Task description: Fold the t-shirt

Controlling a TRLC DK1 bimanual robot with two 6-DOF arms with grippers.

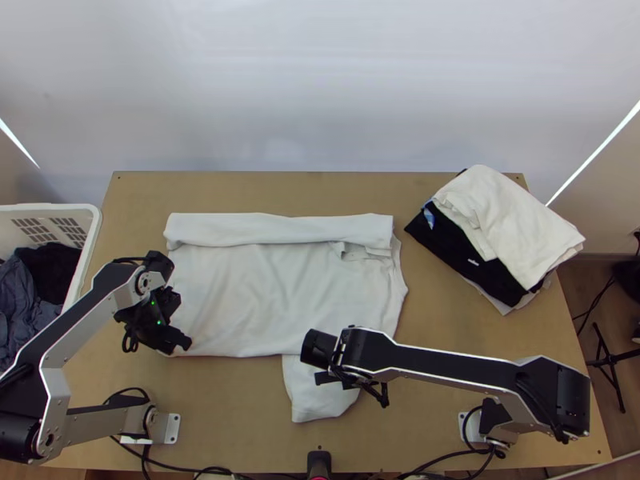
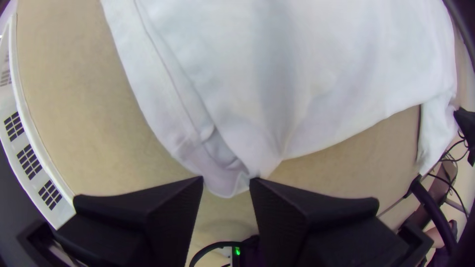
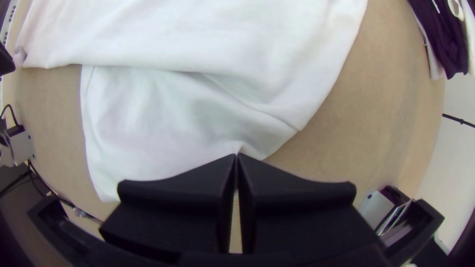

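Probably calls for bringing the sleeve (image 1: 310,398) farward onto the shirt (image 1: 256,296), long left to right on the table (image 1: 240,400), right hand (image 3: 237,154) pinching sleeve, left hand (image 2: 227,179) open around near-left corner (image 2: 225,190).

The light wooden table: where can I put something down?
The table is bare between the white cloth t-shirt and the stack of folded black and white clothes, and beyond the shirt's far edge. It's crowded along the shirt's near side, by the left gripper and right gripper.

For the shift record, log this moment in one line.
shirt spread, far edge folded over | left pincer open around corner | right pincer shut on sleeve
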